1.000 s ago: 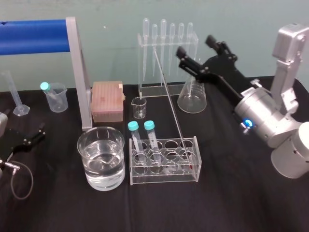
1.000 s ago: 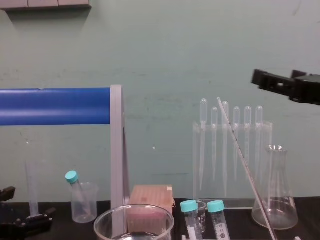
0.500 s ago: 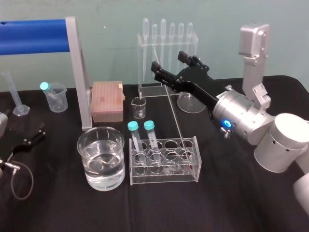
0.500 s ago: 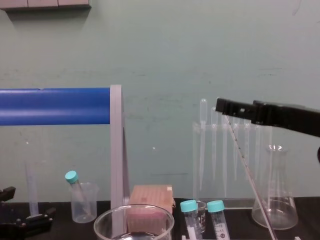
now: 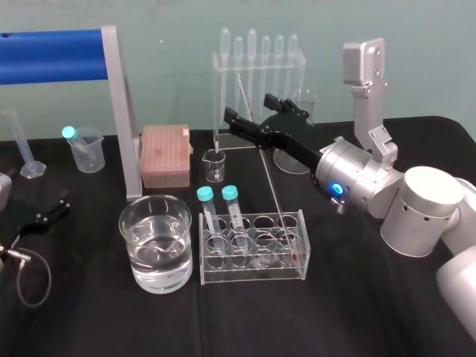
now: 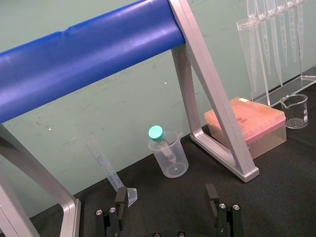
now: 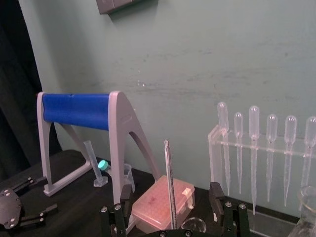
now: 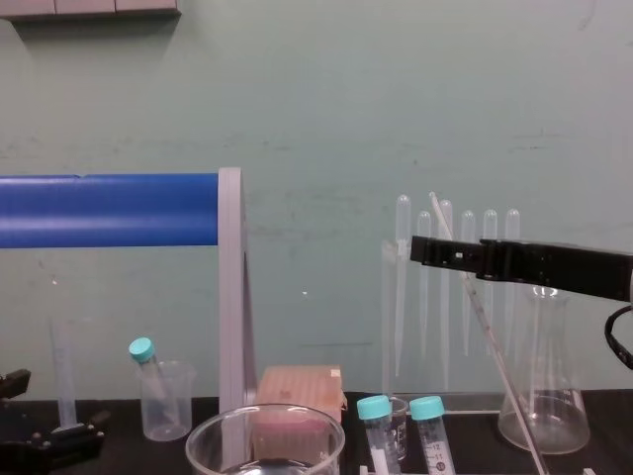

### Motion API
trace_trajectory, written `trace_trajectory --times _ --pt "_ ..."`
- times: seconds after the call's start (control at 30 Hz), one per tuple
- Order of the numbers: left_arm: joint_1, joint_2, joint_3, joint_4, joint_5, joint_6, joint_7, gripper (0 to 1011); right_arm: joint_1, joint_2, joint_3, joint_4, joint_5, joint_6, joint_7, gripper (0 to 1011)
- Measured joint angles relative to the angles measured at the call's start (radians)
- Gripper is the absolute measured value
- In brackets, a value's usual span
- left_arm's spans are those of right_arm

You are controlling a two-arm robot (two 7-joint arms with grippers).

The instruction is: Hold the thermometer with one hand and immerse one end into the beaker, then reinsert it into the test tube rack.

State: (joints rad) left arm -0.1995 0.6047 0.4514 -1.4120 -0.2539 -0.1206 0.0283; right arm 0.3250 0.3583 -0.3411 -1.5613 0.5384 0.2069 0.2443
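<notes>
While thermometer (image 5: 272, 182) leans in rack (image 5: 256, 275), top leftward | right hand (image 5: 247, 105) wide astride it | left hand (image 6: 166, 193) parked wide

Beaker (image 5: 123, 220) near centre; test tube rack (image 5: 253, 274) just right of it. Thermometer (image 5: 271, 182) stands in rack's right end, leaning far-left. My right gripper (image 5: 248, 108) straddles its upper part. Pipette stand (image 5: 256, 137) behind. My left gripper (image 6: 166, 193) at near left.

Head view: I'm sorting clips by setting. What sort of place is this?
Probably a chemistry lab bench: a row of upright bulb-topped pipettes, a wide glass beaker of clear liquid, and a test tube rack with teal-capped tubes.
</notes>
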Motion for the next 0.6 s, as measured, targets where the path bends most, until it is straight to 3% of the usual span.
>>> trace_trajectory --times 0.6 --pt "0.0 0.0 0.0 0.0 0.0 0.0 0.0 1008 0.017 -0.009 -0.003 0.033 0.006 0.06 0.013 1002"
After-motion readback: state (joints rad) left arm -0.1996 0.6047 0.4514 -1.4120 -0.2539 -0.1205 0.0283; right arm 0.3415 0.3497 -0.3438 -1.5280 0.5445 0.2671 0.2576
